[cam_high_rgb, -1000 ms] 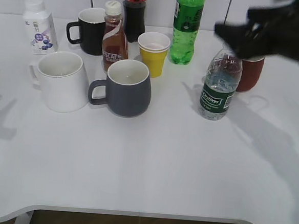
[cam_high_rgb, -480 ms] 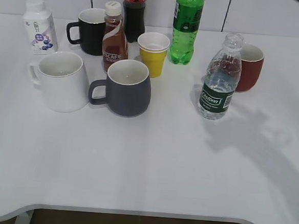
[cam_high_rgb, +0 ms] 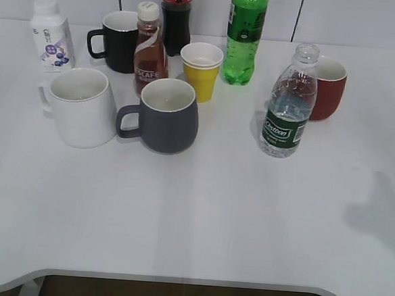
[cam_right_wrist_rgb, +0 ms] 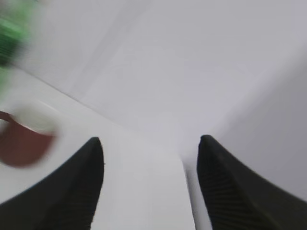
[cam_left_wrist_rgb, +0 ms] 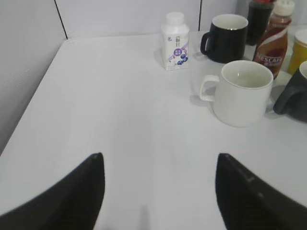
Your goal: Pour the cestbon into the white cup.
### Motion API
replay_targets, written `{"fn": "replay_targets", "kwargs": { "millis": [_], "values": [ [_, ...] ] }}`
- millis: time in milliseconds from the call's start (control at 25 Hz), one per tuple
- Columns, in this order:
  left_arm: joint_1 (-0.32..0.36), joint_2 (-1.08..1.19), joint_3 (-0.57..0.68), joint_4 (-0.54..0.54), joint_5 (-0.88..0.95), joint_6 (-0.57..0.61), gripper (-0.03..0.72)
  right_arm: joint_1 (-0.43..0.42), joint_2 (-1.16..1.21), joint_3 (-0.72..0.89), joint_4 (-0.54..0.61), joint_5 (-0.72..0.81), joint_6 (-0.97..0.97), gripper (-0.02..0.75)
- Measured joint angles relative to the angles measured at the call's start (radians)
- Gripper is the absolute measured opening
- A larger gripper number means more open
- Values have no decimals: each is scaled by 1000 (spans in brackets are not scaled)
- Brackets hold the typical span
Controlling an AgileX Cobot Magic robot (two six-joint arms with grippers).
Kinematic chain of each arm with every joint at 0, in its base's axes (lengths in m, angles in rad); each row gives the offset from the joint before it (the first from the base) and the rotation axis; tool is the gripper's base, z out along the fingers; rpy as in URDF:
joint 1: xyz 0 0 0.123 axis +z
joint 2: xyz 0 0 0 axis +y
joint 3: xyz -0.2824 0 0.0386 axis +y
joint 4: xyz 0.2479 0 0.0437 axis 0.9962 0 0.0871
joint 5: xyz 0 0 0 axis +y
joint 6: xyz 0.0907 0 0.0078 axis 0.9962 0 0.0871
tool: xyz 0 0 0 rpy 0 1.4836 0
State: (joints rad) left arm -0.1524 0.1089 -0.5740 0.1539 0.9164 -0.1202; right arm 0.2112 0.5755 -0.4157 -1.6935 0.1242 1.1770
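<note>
The cestbon (cam_high_rgb: 289,103), a small clear bottle with a dark green label and no cap, stands upright on the right side of the table. The white cup (cam_high_rgb: 80,106) stands at the left, handle to the left; it also shows in the left wrist view (cam_left_wrist_rgb: 243,92). Neither gripper shows in the exterior view. My left gripper (cam_left_wrist_rgb: 158,160) is open and empty above bare table, well to the left of the white cup. My right gripper (cam_right_wrist_rgb: 149,143) is open and empty; its view is blurred and aimed at the back right corner.
A dark grey mug (cam_high_rgb: 164,115), a brown Nescafe bottle (cam_high_rgb: 150,47), a yellow paper cup (cam_high_rgb: 201,70), a black mug (cam_high_rgb: 117,39), a green soda bottle (cam_high_rgb: 242,36), a dark cola bottle (cam_high_rgb: 175,16), a white milk bottle (cam_high_rgb: 49,35) and a red cup (cam_high_rgb: 327,87) stand at the back.
The right arm, above the cestbon a second ago, has withdrawn to the right out of the exterior view. The left arm's dark edge at the far left is gone too. The bottle stays upright.
</note>
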Motion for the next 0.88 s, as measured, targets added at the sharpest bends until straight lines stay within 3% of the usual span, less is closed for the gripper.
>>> {"fn": "replay_targets", "kwargs": {
  "millis": [80, 200, 280, 360, 480, 640, 880],
  "values": [
    [0, -1, 0, 0, 14, 0, 543, 0, -21, 9, 373, 156, -219, 459],
    [0, -1, 0, 2, 28, 0, 543, 0, -29, -21, 1066, 387, -787, 458],
    [0, -1, 0, 1, 28, 0, 543, 0, -29, -55, 1397, 530, -1029, 458],
    [0, -1, 0, 0, 34, 0, 543, 0, -40, -98, 1618, 671, -1141, 456],
    [-2, -6, 0, 0, 55, 1, 543, 0, -97, -152, 1732, 840, -1194, 456],
    [-2, -35, 18, 0, 85, 2, 543, 0, -259, -160, 1747, 1032, -1210, 456],
    [-2, -83, 47, -15, 139, 2, 541, 0, -557, -136, 1742, 1063, -1222, 453]
  ]
}}
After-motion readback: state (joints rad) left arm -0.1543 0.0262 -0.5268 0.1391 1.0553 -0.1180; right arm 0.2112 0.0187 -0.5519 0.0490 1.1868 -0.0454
